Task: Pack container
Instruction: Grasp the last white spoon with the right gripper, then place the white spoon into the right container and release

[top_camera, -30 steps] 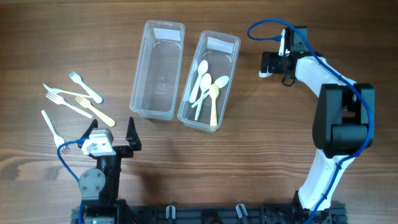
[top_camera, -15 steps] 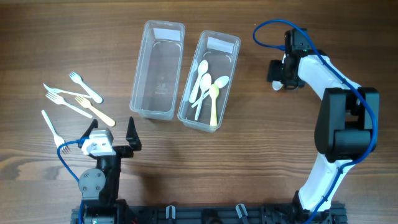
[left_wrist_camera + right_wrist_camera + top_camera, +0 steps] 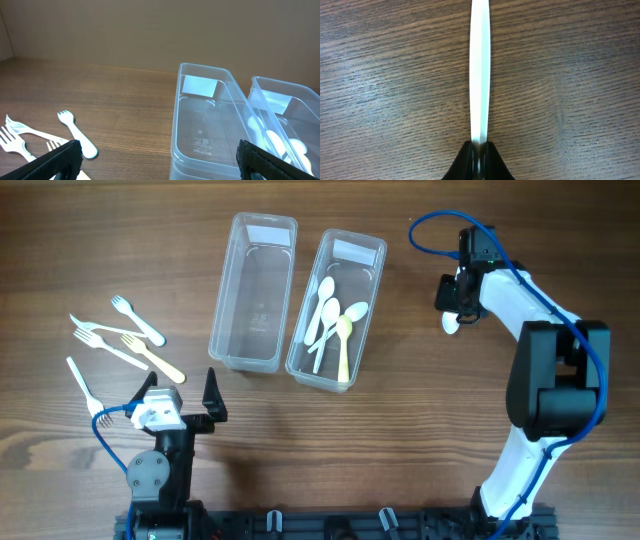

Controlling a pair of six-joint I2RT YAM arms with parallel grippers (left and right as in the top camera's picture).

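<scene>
Overhead: bright, even, diffuse light from above. Table (image 3: pixel 400 450) grain sharp edge to edge; lines read straight out to the corners. Shadows soft and faint, close under the arms. Clear bins (image 3: pixel 253 292) show pale glare on rims and end walls

Left wrist: dimmer, warmer tone. Backdrop flat beige, featureless. Bin rims catch thin highlights; nearest wall slightly soft. Left fingers (image 3: pixel 55 161) in the bottom corners dark and blurred, too close for focus

Right wrist: wood grain crisp; broad pale sheen on the wood left of centre. Spoon (image 3: pixel 480 70) handle bright white, lengthwise ridge and pale shading still visible. Right fingers (image 3: pixel 462 167) at the bottom edge near black, edges soft
</scene>
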